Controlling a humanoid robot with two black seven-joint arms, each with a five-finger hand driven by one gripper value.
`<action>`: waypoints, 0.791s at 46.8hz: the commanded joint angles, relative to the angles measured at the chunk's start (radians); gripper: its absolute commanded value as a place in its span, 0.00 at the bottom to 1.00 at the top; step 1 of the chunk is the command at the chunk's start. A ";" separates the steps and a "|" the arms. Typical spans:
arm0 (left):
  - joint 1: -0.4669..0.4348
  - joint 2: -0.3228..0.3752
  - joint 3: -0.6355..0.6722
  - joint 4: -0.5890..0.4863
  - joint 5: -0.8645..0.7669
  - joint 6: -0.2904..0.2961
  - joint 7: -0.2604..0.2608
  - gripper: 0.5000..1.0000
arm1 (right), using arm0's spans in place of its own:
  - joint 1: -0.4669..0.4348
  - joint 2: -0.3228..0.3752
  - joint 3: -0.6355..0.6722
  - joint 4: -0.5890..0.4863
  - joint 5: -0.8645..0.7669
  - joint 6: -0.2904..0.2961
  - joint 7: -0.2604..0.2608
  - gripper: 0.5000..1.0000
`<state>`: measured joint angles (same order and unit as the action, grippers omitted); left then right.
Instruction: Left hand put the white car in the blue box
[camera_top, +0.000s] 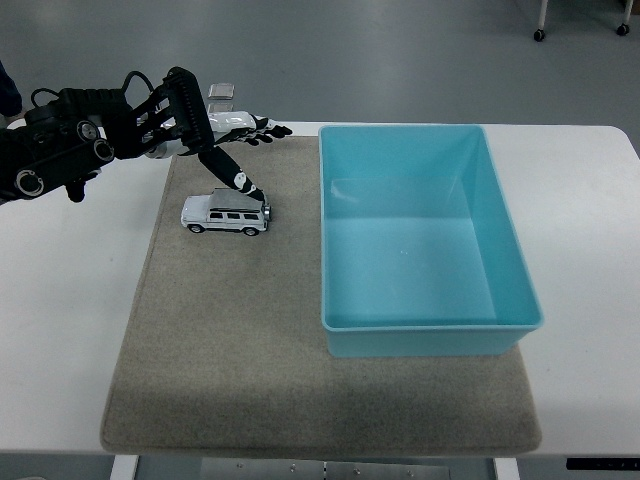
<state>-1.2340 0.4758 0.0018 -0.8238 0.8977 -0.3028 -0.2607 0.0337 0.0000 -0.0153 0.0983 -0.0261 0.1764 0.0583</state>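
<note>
The left hand reaches in from the left edge on its black arm, over the far left corner of a grey mat that covers much of the white worktop. Its fingers are spread and stretched out, holding nothing; most of them point right toward the box, while the thumb angles down and forward, its tip just above the roof of the white car. Whether that tip touches the roof cannot be told from this angle. The white car stands on its wheels on the mat, side-on to the camera, in the mat's far left part and directly under the open hand. The blue box sits to the right of the car with a strip of bare mat between them; it is a rectangular tub with its open top facing up and nothing inside, its left wall running roughly parallel to the mat's long side and its right part reaching just past the mat's edge onto the worktop. Something small and pale lies beyond the far edge of the worktop behind the hand, too small to make out. A bit of dark sleeve shows at the left edge of the view.
</note>
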 joint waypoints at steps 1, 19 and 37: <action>-0.004 0.007 0.006 -0.017 0.061 -0.001 0.000 0.97 | 0.000 0.000 0.000 0.000 0.000 0.000 0.000 0.87; -0.050 0.050 0.026 -0.061 0.112 -0.094 -0.034 0.97 | 0.000 0.000 0.000 0.000 0.000 0.000 0.000 0.87; -0.038 0.050 0.027 -0.061 0.271 -0.052 -0.048 0.89 | 0.000 0.000 0.000 0.000 0.000 0.000 0.000 0.87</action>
<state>-1.2739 0.5293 0.0275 -0.8849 1.1628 -0.3666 -0.3099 0.0329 0.0000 -0.0153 0.0982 -0.0261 0.1764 0.0583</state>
